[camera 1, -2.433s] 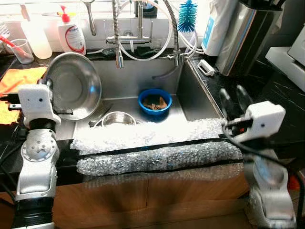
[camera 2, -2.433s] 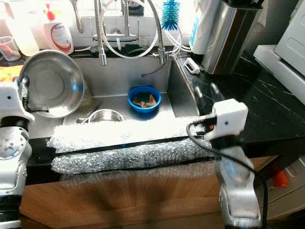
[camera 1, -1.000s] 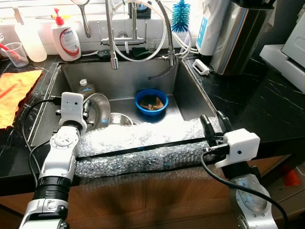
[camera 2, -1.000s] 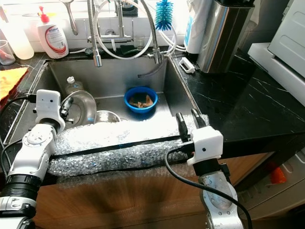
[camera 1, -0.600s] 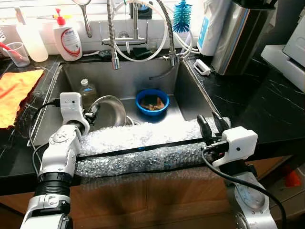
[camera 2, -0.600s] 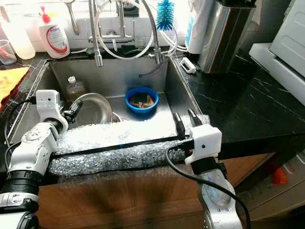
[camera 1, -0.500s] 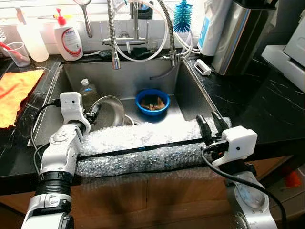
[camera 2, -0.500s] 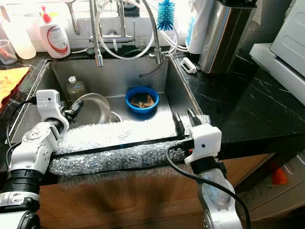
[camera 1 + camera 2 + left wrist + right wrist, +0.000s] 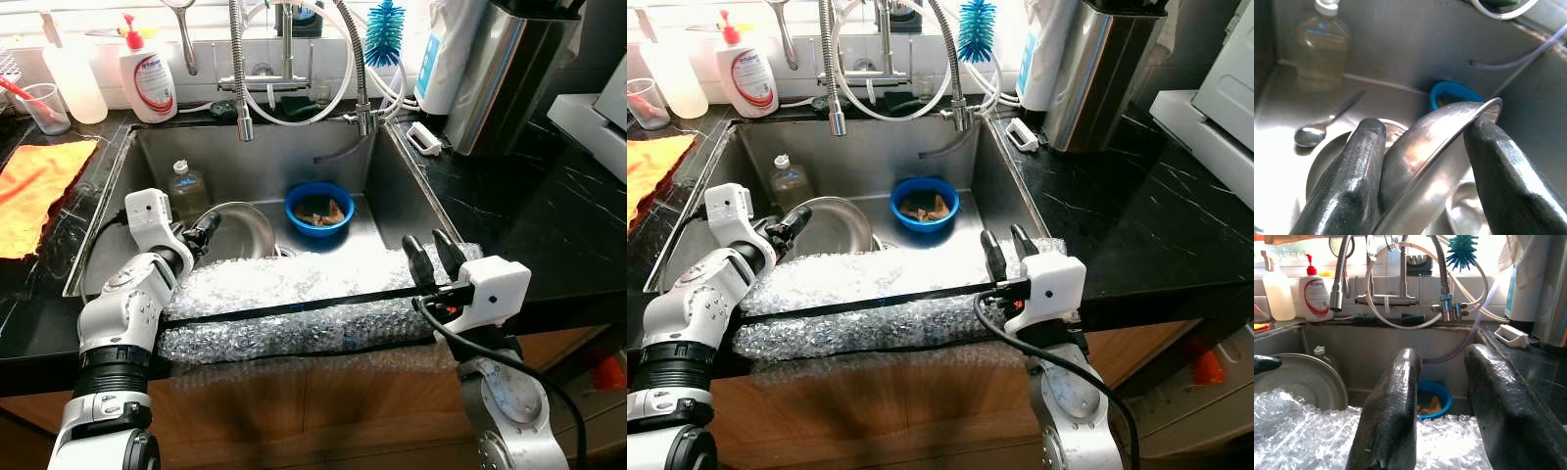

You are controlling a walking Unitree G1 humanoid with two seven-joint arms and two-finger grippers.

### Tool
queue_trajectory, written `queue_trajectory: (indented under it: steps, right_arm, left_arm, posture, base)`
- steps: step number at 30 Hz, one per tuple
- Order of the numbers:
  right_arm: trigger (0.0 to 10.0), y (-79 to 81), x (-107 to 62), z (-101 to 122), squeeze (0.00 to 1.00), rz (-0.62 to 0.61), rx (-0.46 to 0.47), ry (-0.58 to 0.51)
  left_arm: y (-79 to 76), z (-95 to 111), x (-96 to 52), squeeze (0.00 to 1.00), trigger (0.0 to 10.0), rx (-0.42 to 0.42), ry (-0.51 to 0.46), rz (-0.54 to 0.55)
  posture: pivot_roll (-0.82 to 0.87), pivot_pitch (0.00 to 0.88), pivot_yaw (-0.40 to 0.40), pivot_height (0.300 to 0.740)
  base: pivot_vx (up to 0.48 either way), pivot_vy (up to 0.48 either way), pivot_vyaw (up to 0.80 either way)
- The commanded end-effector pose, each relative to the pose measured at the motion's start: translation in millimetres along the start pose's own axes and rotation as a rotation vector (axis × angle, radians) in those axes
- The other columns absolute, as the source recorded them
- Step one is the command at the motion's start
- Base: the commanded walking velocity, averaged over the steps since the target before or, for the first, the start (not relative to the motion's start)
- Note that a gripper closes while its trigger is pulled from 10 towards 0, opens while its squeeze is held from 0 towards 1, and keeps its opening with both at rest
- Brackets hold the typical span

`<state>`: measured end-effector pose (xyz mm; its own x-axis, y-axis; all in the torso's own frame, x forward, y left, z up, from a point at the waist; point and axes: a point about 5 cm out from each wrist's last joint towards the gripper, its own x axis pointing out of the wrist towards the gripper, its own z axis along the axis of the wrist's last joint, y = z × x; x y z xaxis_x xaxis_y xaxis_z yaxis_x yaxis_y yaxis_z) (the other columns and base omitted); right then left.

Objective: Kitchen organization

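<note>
A large steel bowl point(image 9: 240, 227) lies tilted in the sink point(image 9: 392, 201), leaning over a smaller steel bowl point(image 9: 1469, 210). My left gripper point(image 9: 206, 231) is at the large bowl's left rim. In the left wrist view it is open, its fingers point(image 9: 1359, 166) spread wide on either side of the rim point(image 9: 1449, 132). A blue bowl point(image 9: 320, 209) with brown scraps sits at the back of the sink. My right gripper point(image 9: 426, 257) hovers open over the right end of the bubble wrap point(image 9: 294, 304), holding nothing.
A small bottle point(image 9: 183, 186) stands in the sink's left corner and a spoon point(image 9: 1310, 134) lies on the sink floor. A faucet with hoses point(image 9: 294, 69), a soap bottle point(image 9: 149, 73) and a blue brush point(image 9: 385, 29) line the back. An orange cloth point(image 9: 34, 191) lies left.
My left arm brought the steel bowl down from the counter's left edge into the sink and tipped it flatter. My right arm dropped closer to the bubble wrap.
</note>
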<state>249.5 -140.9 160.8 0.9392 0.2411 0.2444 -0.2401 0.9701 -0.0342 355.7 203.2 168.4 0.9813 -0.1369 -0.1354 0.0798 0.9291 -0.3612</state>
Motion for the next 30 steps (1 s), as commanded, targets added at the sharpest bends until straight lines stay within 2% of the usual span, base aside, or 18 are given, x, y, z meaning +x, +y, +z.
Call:
queue_trajectory:
  steps: [1, 6, 9, 12, 14, 15, 16, 17, 19, 20, 22, 24, 25, 26, 30]
  right_arm:
    - [10.0, -0.9, 1.3, 5.3, 0.0, 0.003, 0.012, -0.014]
    - [10.0, -1.3, 1.8, 6.2, 0.0, -0.001, 0.027, -0.018]
    - [10.0, -1.7, 2.0, 6.4, 0.0, -0.01, 0.048, -0.018]
    - [10.0, -2.4, 2.7, 6.9, 0.0, -0.009, 0.046, -0.018]
    - [10.0, -2.8, 3.3, 7.4, 0.0, -0.01, 0.045, -0.02]
    - [10.0, -3.2, 3.6, 7.8, 0.0, -0.011, 0.043, -0.022]
    - [10.0, -4.5, 4.4, 8.9, 0.0, -0.017, 0.035, -0.029]
    - [10.0, -5.4, 4.9, 9.4, 0.0, -0.024, 0.031, -0.033]
    - [10.0, -6.9, 5.6, 10.3, 0.0, -0.036, 0.026, -0.04]
    - [10.0, -8.3, 6.5, 11.7, 0.0, -0.044, 0.019, -0.049]
    - [10.0, -10.1, 7.4, 13.3, 0.0, -0.056, 0.014, -0.059]
    - [10.0, -10.3, 7.5, 13.4, 0.0, -0.057, 0.014, -0.059]
    - [10.0, -13.0, 7.9, 13.7, 0.0, -0.074, 0.01, -0.064]
    - [10.0, -14.3, 8.0, 13.5, 0.0, -0.082, 0.009, -0.064]
    - [10.0, -17.3, 8.3, 12.2, 0.0, -0.087, -0.027, -0.056]
  left_arm:
    - [-12.8, -3.7, 1.0, 0.0, 10.0, -0.038, 0.032, -0.067]
    - [-15.5, -6.3, 0.6, 0.0, 10.0, -0.027, 0.059, -0.079]
    - [-19.4, -5.9, -0.2, 0.0, 10.0, -0.109, 0.06, -0.105]
    - [-17.2, -3.1, -0.6, 0.0, 10.0, -0.06, 0.044, -0.08]
    - [-13.9, 1.4, -0.9, 0.0, 10.0, -0.009, 0.004, -0.039]
    - [-11.8, 8.1, -1.8, 0.0, 10.0, 0.049, -0.051, -0.012]
    - [-11.1, 25.9, -6.3, 0.0, 10.0, 0.239, -0.189, 0.033]
    - [-14.0, 34.2, -10.1, 0.0, 10.0, 0.322, -0.258, 0.033]
    - [-18.9, 45.3, -17.6, 0.0, 10.0, 0.4, -0.35, 0.028]
    - [-22.1, 55.8, -27.1, 0.0, 10.0, 0.463, -0.439, 0.028]
    - [-21.0, 68.2, -41.6, 0.0, 10.0, 0.496, -0.534, 0.05]
    - [-20.6, 69.4, -43.2, 0.0, 10.0, 0.499, -0.543, 0.054]
    - [-15.8, 74.3, -57.6, 0.0, 10.0, 0.585, -0.594, 0.069]
    - [-14.2, 74.9, -63.6, 0.0, 10.0, 0.63, -0.615, 0.073]
    - [3.0, 60.4, -90.0, 0.0, 10.0, 0.709, -0.637, 0.133]
  posture:
    - [0.03, 0.061, -0.002, 0.74]
    - [0.03, 0.062, -0.004, 0.74]
    - [0.03, 0.063, -0.006, 0.74]
    - [0.03, 0.063, -0.008, 0.74]
    - [0.03, 0.063, -0.008, 0.74]
    - [0.03, 0.061, -0.01, 0.74]
    - [0.03, 0.062, -0.011, 0.74]
    - [0.03, 0.061, -0.011, 0.74]
    - [0.03, 0.062, -0.012, 0.74]
    - [0.03, 0.062, -0.013, 0.74]
    - [0.04, 0.062, -0.015, 0.74]
    - [0.04, 0.062, -0.015, 0.74]
    - [0.05, 0.067, -0.022, 0.74]
    - [0.05, 0.066, -0.023, 0.74]
    - [0.06, 0.063, -0.031, 0.74]
  base:
    - [0.0, 0.0, 0.0]
    - [0.0, 0.0, 0.0]
    - [0.0, 0.0, 0.0]
    - [0.0, 0.0, 0.0]
    - [0.0, 0.0, 0.0]
    - [0.0, 0.0, 0.0]
    - [0.0, 0.0, 0.0]
    - [0.0, 0.0, 0.0]
    - [0.0, 0.0, 0.0]
    - [0.0, 0.0, 0.0]
    - [0.0, 0.0, 0.0]
    - [0.0, 0.0, 0.0]
    - [0.0, 0.0, 0.0]
    - [0.0, 0.0, 0.0]
    - [0.0, 0.0, 0.0]
